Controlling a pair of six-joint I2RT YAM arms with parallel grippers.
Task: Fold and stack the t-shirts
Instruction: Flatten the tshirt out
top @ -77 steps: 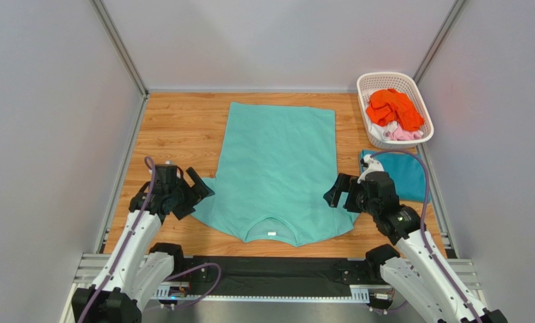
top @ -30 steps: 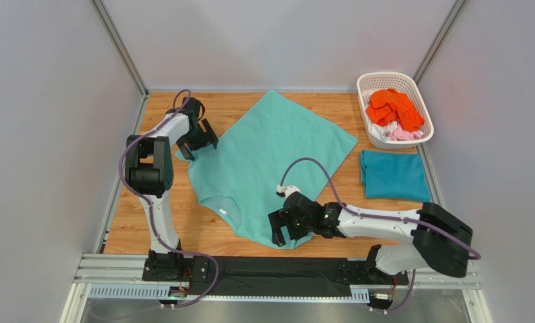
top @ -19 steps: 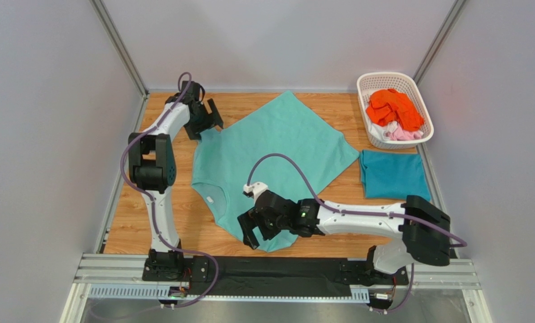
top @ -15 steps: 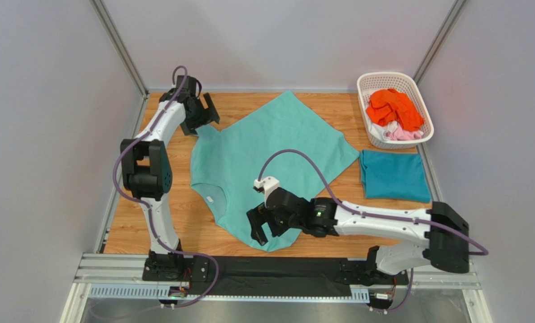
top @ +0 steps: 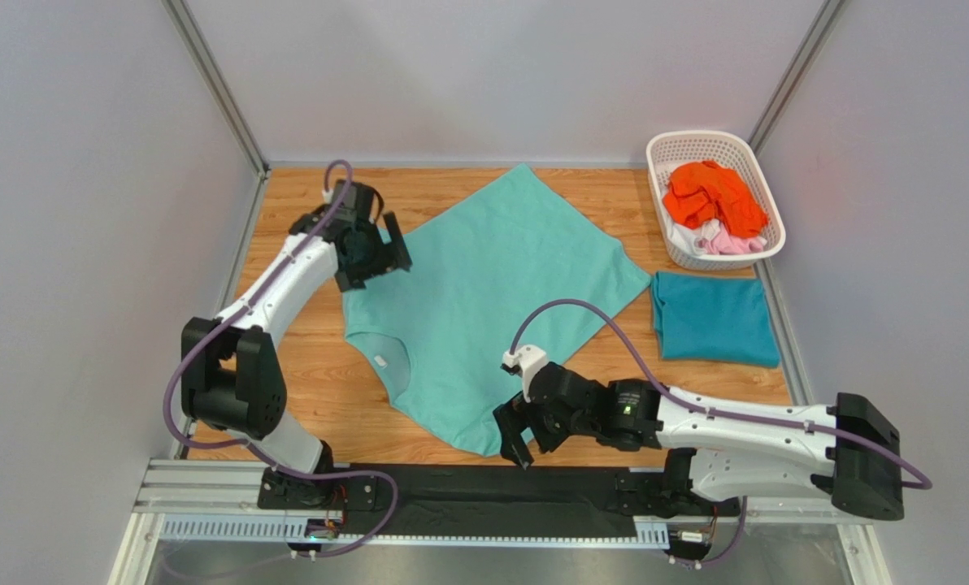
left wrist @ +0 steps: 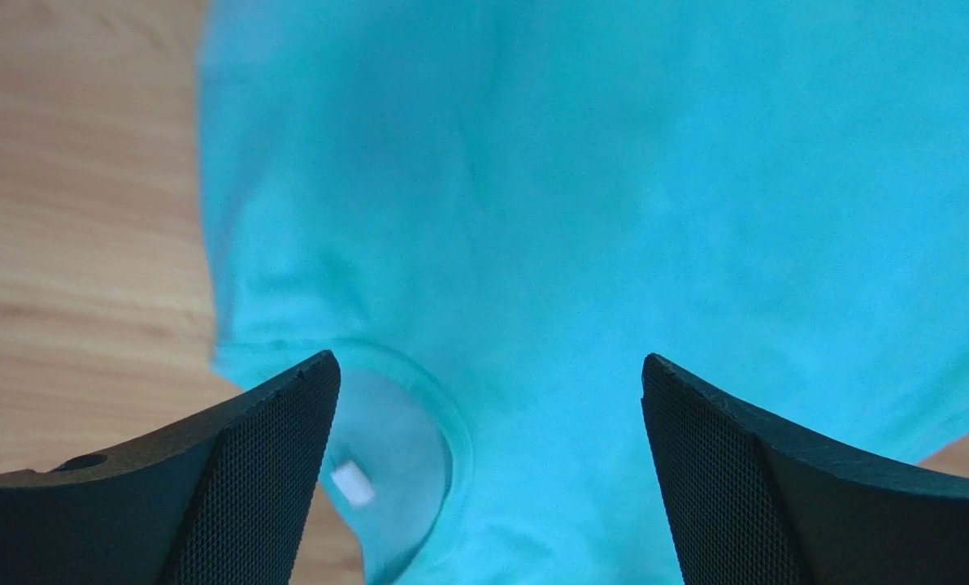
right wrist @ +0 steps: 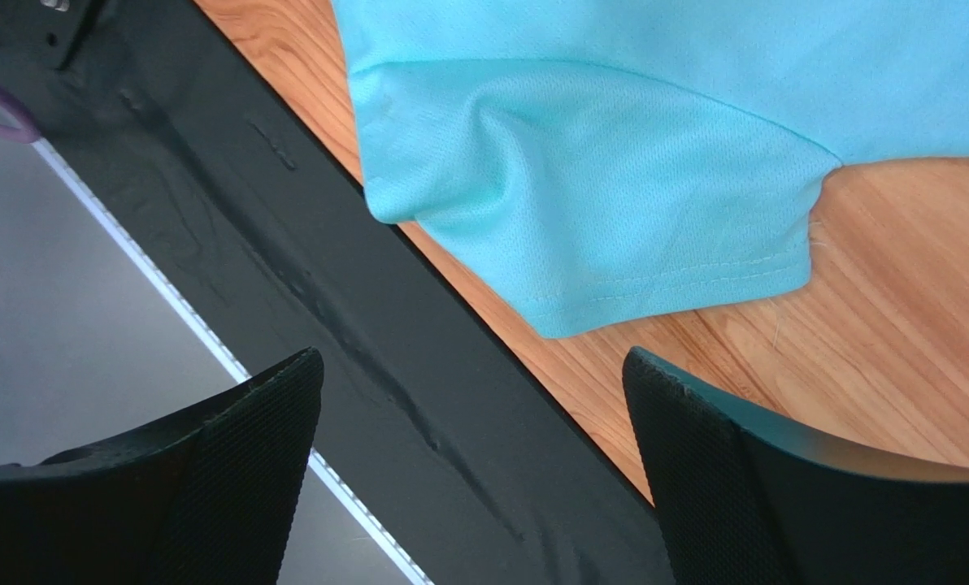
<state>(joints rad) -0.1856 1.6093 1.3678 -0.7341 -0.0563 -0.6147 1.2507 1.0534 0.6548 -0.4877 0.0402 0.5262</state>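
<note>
walls point(top: 74, 244): plain grey | tabletop point(top: 306, 366): wood-grain | light: even

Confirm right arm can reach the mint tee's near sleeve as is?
Probably yes: the right gripper hangs open just above the mint t-shirt at its sleeve, which lies uncovered with nothing between.

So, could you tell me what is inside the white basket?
An orange t-shirt lies crumpled on top, over white cloth and pink cloth; anything deeper in the basket is covered.
</note>
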